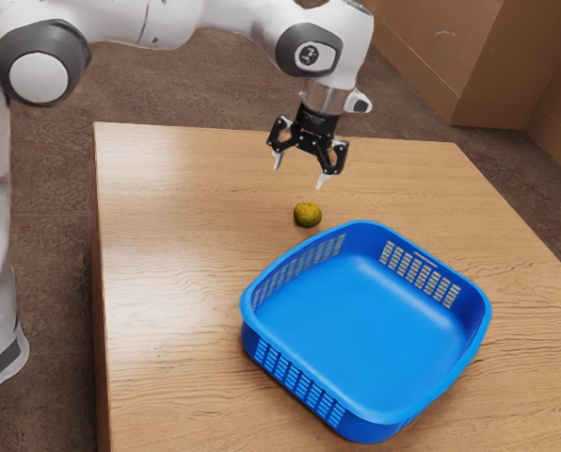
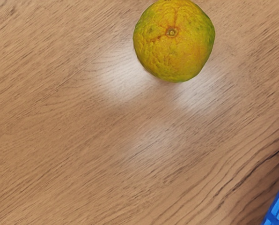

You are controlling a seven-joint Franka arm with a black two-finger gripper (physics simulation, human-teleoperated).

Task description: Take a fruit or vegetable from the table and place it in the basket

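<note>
**Gripper spread wide above the worktop, mandarin lying near the basket**

In the exterior view, the white arm reaches in from the upper left, and its black gripper hangs in the air with its two pale fingertips set well apart and nothing between them. The mandarin sits on the wood-grained worktop, lower than the fingertips and outside the blue plastic basket, close to its rim. The whole basket can be seen here: broad and open-topped, with rounded corners, rows of slots in its walls and a smooth floor inside.

The wrist view looks down on the mandarin and gives its rind in detail: pitted and mottled yellow-orange, greener along one side, with a small stem scar ringed in brown. Pale patches of light shine on the wood around it. A corner of the basket's slotted blue wall comes into this view, with bare wood between it and the fruit.
</note>
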